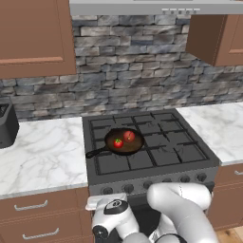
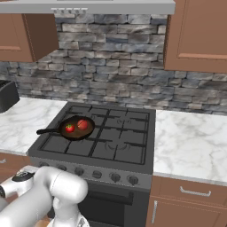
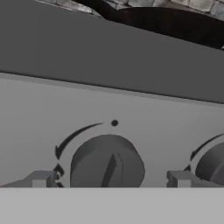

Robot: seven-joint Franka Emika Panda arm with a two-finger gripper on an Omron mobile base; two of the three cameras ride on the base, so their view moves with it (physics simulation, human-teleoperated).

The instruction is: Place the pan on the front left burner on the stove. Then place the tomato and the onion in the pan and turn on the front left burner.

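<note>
Pan (image 1: 124,141) sits on the stove (image 1: 156,142) holding tomato (image 1: 118,143) and onion (image 1: 129,136); the claw (image 3: 111,178) (fingers spread) straddles the knob (image 3: 107,162), unturned yet.

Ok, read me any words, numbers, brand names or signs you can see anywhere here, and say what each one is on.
No readable words, numbers or brand names anywhere.
Stove front panel, hand view: an unlabelled curved arrow and a small dot above the knob between the open gripper's fingertips.
Range hood: small marks on the front edge, too small to read.
</note>
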